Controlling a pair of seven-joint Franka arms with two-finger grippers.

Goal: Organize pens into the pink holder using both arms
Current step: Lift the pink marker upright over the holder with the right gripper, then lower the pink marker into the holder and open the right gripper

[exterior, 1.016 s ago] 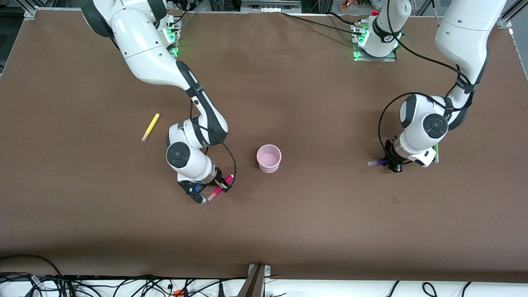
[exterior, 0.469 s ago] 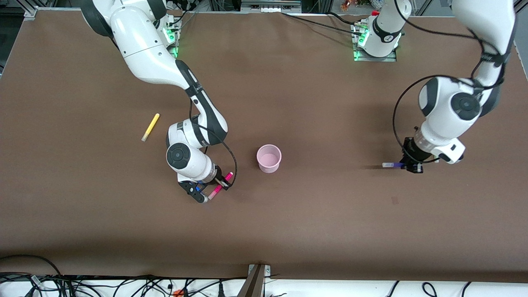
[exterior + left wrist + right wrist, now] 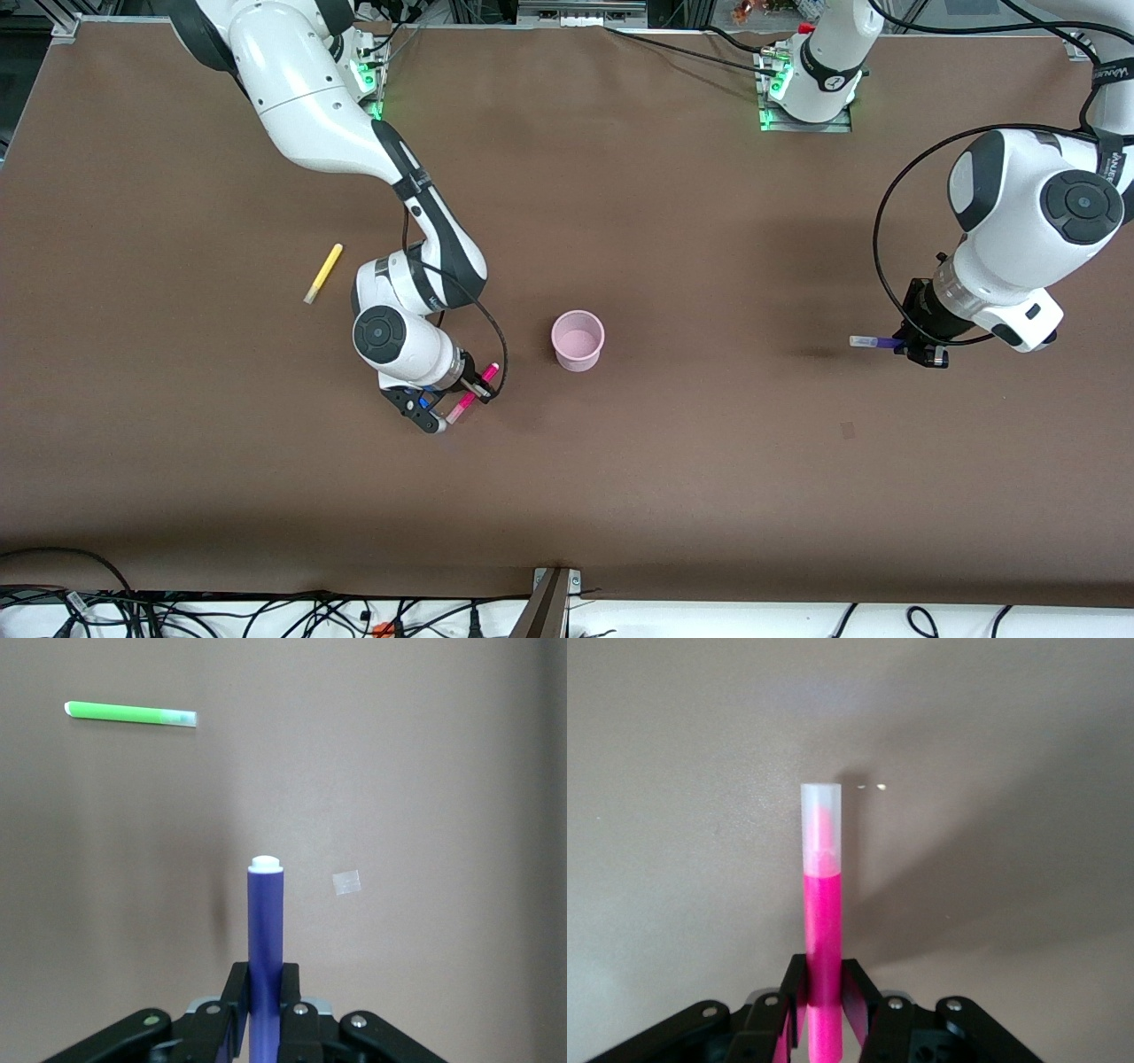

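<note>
At table centre stands the pink holder (image 3: pixel 578 339); at its nine o'clock the right gripper (image 3: pixel 468 396) clamps a pink pen (image 3: pixel 472 392), at three o'clock the left gripper (image 3: pixel 905 343) a purple pen (image 3: pixel 872 341), both seemingly carried for dropping in.

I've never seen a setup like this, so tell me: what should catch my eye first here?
Two big white arms each grip a pen: the right end effector is shut on a magenta pen beside the pink holder, and the left end effector is shut on a purple pen above the table at its own end. A yellow pen lies alone toward the right arm's end.
</note>
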